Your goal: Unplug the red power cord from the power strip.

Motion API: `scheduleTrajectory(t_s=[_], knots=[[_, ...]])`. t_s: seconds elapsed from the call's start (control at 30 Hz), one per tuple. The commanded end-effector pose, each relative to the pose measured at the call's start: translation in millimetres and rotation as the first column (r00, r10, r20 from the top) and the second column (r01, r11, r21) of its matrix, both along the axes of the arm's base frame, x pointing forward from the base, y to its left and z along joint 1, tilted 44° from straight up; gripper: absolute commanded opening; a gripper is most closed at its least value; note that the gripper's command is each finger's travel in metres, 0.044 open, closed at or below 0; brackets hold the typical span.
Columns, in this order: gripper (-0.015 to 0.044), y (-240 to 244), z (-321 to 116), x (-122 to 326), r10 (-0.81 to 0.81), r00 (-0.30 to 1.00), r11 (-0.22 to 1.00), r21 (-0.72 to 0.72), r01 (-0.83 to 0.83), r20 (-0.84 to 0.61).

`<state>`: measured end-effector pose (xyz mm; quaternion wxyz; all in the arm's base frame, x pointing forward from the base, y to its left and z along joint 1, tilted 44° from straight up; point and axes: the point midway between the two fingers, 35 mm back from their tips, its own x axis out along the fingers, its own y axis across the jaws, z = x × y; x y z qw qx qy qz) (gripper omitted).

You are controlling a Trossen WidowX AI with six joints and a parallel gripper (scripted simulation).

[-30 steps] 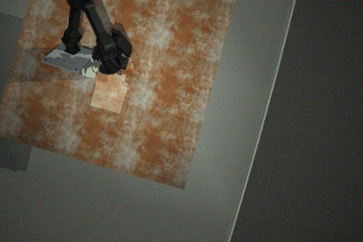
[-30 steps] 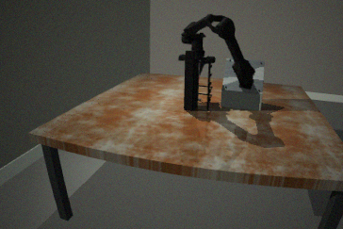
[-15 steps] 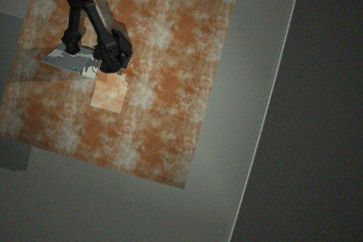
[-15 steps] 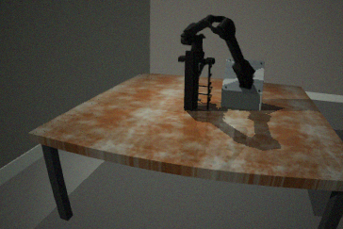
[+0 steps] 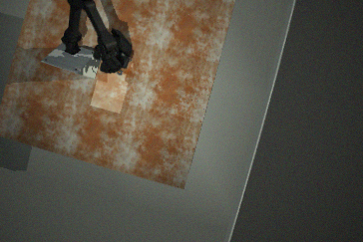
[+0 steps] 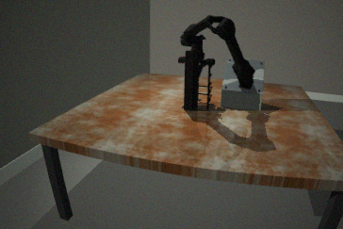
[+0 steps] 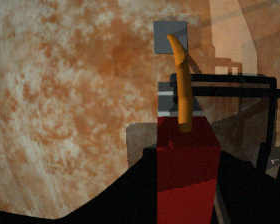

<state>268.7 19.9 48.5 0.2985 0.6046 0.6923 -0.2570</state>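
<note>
In the wrist view the red plug (image 7: 184,163) sits between my two dark fingers, which press on its sides. Its orange-red cord (image 7: 181,83) runs away from the plug to a small grey square (image 7: 168,34) on the table. My gripper (image 7: 185,161) (image 5: 113,62) (image 6: 194,50) is shut on the plug. In the exterior view it sits at the top of the dark upright power strip (image 6: 190,84). Dark bars of the strip (image 7: 225,86) cross behind the cord in the wrist view. Whether the plug is still seated in the strip is hidden by my hand.
The arm's grey base block (image 6: 241,94) (image 5: 65,59) stands to the right of the strip on the rust-orange table (image 6: 141,117) (image 5: 165,79). A paler patch (image 5: 109,95) lies on the table beside the gripper. The table edges are far from the gripper.
</note>
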Motion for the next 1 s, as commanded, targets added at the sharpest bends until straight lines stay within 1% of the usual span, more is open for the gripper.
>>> scheduleTrajectory(t_s=[0.0, 0.1, 0.97], knots=[[0.0015, -0.2, 0.3, 0.4, 0.0, 1.0, 1.0, 0.0, 0.0, 0.002], [0.0, -0.4, 0.1, 0.4, 0.0, 1.0, 1.0, 0.0, 0.0, 0.002], [0.0, -30.2, -25.4, 6.5, -0.002, 1.0, 1.0, -0.003, 0.002, 0.001]])
